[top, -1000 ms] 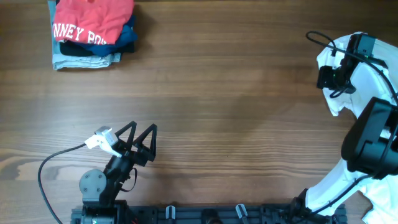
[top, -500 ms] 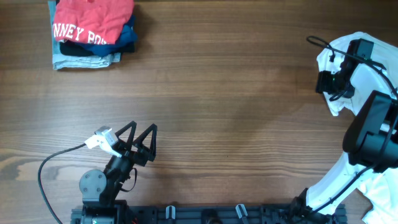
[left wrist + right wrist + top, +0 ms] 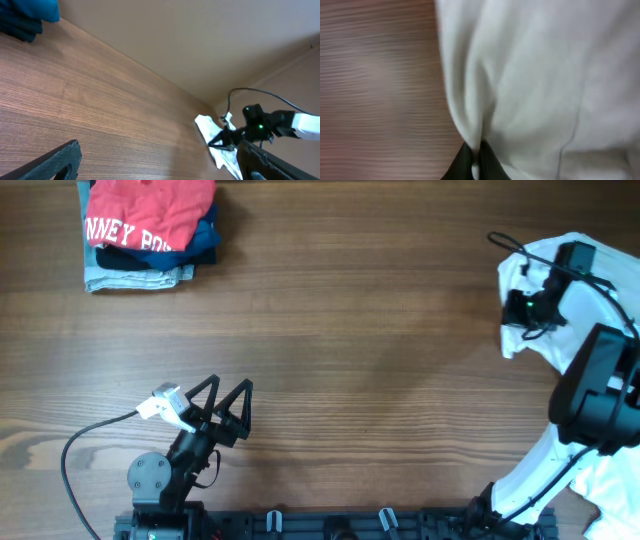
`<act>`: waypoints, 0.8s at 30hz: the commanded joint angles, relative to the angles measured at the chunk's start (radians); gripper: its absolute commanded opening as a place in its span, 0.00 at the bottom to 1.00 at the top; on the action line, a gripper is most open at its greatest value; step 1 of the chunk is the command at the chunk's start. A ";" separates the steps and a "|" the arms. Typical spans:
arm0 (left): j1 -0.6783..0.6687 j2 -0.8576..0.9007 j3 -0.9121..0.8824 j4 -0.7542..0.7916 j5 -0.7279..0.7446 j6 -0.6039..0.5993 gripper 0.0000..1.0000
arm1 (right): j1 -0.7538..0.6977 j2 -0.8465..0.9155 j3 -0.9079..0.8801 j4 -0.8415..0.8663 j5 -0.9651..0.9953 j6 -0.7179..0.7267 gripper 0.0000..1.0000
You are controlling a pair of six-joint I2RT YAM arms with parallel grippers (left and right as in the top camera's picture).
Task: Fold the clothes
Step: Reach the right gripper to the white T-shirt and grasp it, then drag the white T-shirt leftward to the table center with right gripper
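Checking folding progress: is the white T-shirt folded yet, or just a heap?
Unfolded: the white T-shirt lies bunched at the right edge of the table, a fold pinched in the shut right gripper.

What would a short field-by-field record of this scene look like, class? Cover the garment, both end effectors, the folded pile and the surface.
Garment: large white T-shirt of thin wrinkly fabric, bunched at the table's right side, not yet folded
Right end effector: shut on a fold of the T-shirt
Left end effector: open, empty, above bare wood near the front edge
Pile: red garment with white lettering on top of navy and pale blue folded garments, far left corner
Surface: brown wooden table
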 commanded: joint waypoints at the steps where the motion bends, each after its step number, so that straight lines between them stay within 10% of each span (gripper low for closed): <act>1: 0.004 -0.009 -0.006 0.002 0.012 -0.006 1.00 | 0.160 0.027 0.012 0.016 -0.115 0.050 0.04; 11: 0.004 -0.009 -0.006 0.003 0.012 -0.006 1.00 | 0.738 0.027 0.012 0.277 -0.183 0.525 0.04; 22: 0.004 -0.009 -0.006 0.002 0.012 -0.006 1.00 | 1.075 0.027 0.012 0.256 -0.202 0.617 0.06; 24: 0.004 -0.009 -0.006 0.002 0.012 -0.006 1.00 | 1.064 0.027 0.019 0.269 -0.166 0.617 0.66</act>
